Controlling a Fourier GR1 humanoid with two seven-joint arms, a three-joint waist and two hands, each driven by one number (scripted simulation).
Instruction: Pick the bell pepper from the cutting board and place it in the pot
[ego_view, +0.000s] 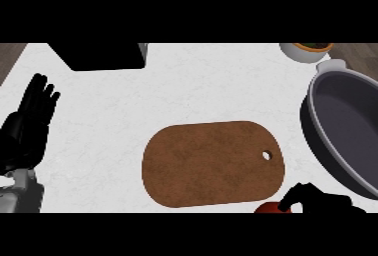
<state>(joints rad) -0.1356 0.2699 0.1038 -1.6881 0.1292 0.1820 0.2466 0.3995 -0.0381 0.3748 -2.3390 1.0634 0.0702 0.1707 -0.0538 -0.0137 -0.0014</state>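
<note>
— How does the light look to you?

— You get bright, even light on the white counter (199, 90), with no glare.

— Any shadows?

— Only a soft one under the pot (347, 125) at three o'clock. The black box (103, 55) at eleven o'clock reads as a flat dark mass, without detail.
</note>
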